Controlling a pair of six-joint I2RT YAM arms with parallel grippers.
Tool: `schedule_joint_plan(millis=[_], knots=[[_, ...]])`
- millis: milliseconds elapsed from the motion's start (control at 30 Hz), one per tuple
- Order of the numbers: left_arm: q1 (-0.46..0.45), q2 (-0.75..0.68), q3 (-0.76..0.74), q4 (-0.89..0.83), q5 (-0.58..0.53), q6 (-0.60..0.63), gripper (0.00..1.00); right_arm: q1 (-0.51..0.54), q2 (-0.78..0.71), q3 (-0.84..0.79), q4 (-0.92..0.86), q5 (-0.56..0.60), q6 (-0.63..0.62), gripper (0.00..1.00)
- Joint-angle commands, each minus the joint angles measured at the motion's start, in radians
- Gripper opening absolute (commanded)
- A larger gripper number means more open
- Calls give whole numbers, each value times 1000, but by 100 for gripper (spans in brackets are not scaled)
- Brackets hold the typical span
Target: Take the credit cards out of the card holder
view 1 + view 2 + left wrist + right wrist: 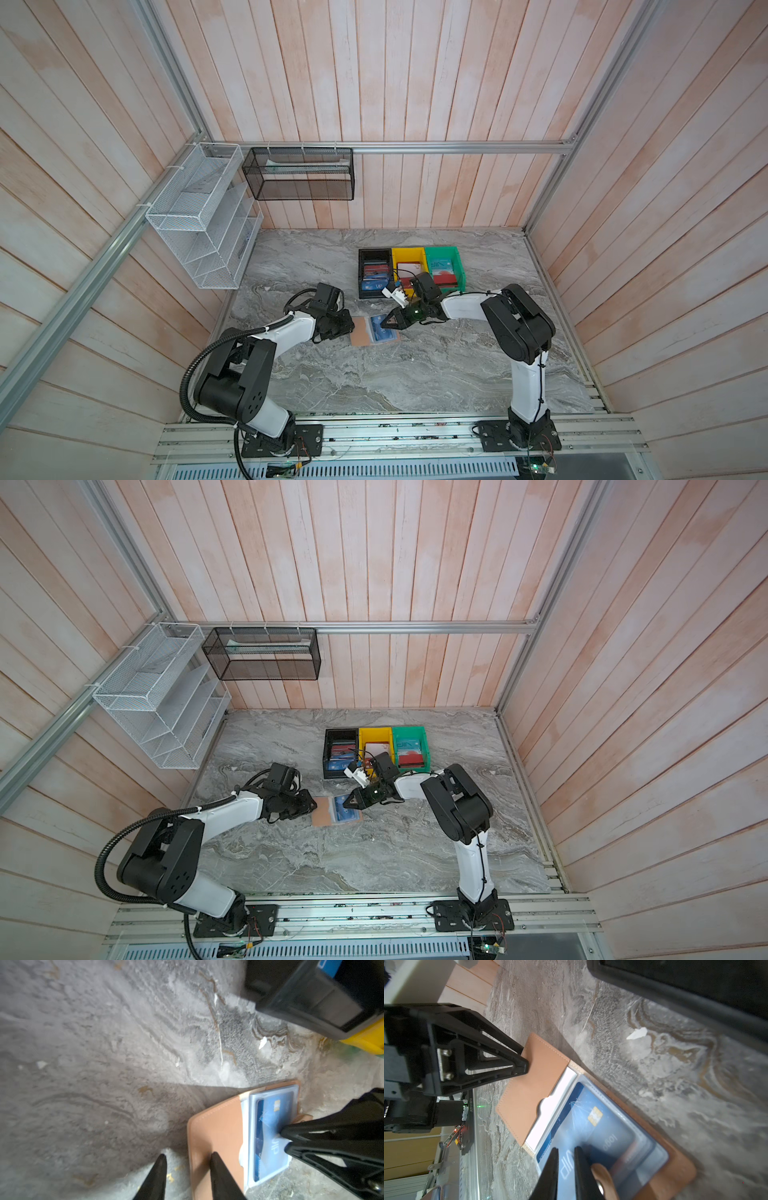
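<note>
The grey marbled worktop (374, 374) carries a black bin (362, 253), a yellow bin (407, 251) and a green bin (442, 250) side by side at the back. Just in front of them the tan card holder (360, 330) lies open and flat. The left hand (189, 1155), fingers parted, sets one tip on the tan flap. The right hand (566, 1149), fingers nearly together, touches the clear sleeve over the blue card (591, 1105); whether it pinches anything I cannot tell.
</note>
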Motion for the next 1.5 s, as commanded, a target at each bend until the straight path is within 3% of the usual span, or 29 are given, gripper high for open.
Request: schedule_joint_plan(millis=[0, 667, 933, 1200, 1333, 1467], knots=[[3, -10, 41, -82, -56, 15, 27, -8, 40, -47, -102, 93, 0, 19], [-100, 98, 147, -128, -104, -9, 8, -8, 26, -79, -79, 71, 1, 19], [-146, 146, 245, -276, -241, -5, 11, -8, 33, -85, -81, 56, -7, 18], [-226, 264, 372, -442, -413, -28, 23, -9, 38, -84, -82, 46, -10, 18], [-251, 305, 410, -476, -456, -41, 24, -8, 38, -85, -83, 45, -10, 18], [-259, 306, 427, -491, -478, -50, 14, -9, 37, -90, -78, 44, -11, 19]])
